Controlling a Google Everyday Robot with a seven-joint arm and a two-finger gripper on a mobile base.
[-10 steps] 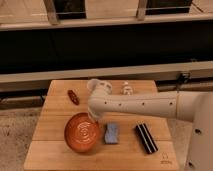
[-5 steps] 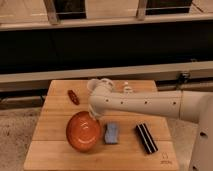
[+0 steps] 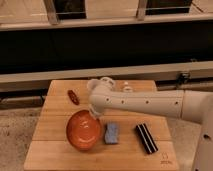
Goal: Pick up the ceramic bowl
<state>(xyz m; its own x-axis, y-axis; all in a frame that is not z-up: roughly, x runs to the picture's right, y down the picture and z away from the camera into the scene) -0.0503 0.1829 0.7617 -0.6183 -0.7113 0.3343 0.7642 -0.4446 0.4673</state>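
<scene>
The ceramic bowl (image 3: pixel 83 131) is glossy orange-red with a darker rim. It sits tilted toward the camera at the front left of the wooden table (image 3: pixel 55 155). My white arm reaches in from the right. My gripper (image 3: pixel 95 113) is at the bowl's far right rim, mostly hidden under the arm's wrist. The bowl's far edge looks raised at the gripper.
A blue sponge (image 3: pixel 111 133) lies right of the bowl. A black striped bar (image 3: pixel 146 137) lies further right. A small red object (image 3: pixel 73 96) lies at the back left. A clear cup (image 3: pixel 106 81) and a small white item (image 3: pixel 127 87) stand at the back.
The arm has risen slightly at the bowl's far right rim. The bowl has tilted up slightly more and stayed in about the same place.
</scene>
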